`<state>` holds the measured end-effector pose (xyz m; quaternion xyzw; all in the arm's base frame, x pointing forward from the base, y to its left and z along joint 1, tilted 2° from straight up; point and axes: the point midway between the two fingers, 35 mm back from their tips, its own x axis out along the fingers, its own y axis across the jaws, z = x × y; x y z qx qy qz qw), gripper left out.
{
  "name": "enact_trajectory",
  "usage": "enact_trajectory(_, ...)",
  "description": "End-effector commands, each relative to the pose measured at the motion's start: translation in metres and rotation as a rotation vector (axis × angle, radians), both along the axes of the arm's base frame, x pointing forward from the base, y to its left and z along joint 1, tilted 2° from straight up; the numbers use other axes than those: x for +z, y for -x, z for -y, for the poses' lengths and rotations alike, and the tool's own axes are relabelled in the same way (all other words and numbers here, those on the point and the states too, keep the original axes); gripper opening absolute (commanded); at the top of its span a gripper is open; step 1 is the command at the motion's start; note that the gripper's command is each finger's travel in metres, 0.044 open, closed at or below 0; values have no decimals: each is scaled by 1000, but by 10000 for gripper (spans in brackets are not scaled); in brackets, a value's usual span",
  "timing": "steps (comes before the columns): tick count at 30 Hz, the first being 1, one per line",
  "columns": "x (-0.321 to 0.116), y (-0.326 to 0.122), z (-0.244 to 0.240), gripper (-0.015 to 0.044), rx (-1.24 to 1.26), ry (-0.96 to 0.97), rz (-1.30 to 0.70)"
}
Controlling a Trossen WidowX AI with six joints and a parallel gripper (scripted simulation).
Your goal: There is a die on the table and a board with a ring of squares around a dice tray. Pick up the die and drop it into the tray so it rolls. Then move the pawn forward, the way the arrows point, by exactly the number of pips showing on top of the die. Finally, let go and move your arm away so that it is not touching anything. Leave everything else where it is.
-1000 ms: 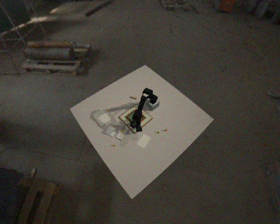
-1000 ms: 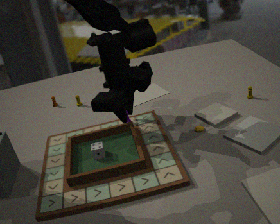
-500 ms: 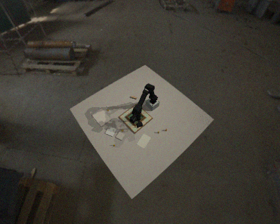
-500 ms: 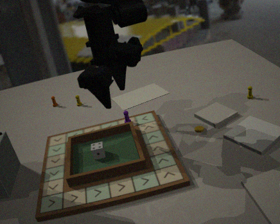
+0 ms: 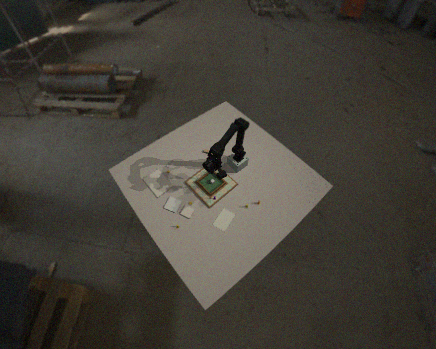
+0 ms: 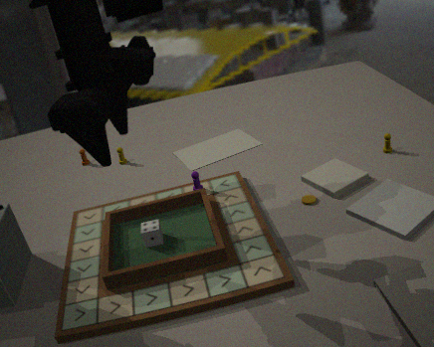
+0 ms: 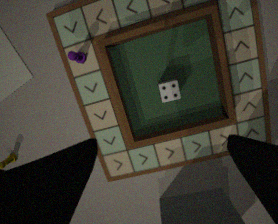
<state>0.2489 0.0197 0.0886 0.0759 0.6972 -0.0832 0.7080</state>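
The white die point(image 5: 212, 180) point(image 6: 151, 233) point(image 7: 169, 91) lies in the green-floored dice tray point(image 6: 169, 265) point(image 7: 117, 95) with four pips on top. The board point(image 5: 225, 190) point(image 6: 174, 310) point(image 7: 170, 152) surrounds the tray with arrowed squares. The purple pawn point(image 5: 214, 198) point(image 6: 196, 180) point(image 7: 77, 56) stands upright on a beige square; it is beside the green corner square at the upper left in the wrist view. My gripper point(image 6: 115, 148) point(image 7: 161, 143) is wide open and empty, raised above the board and apart from pawn and die.
An orange pawn point(image 6: 84, 158) and a yellow pawn point(image 6: 121, 156) point(image 7: 7, 161) stand off the board. Another yellow pawn point(image 6: 387, 144) stands farther right. A yellow disc point(image 6: 309, 200) lies near two flat blocks point(image 6: 333, 176) point(image 6: 395, 208). A thin pale sheet point(image 6: 218, 148) lies behind the board.
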Motion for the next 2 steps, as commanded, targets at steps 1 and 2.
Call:
enact_trajectory(1,-2,0,-1,440,-5,-3,-7)
enact_trajectory(2,-2,0,-1,440,-5,-3,-7)
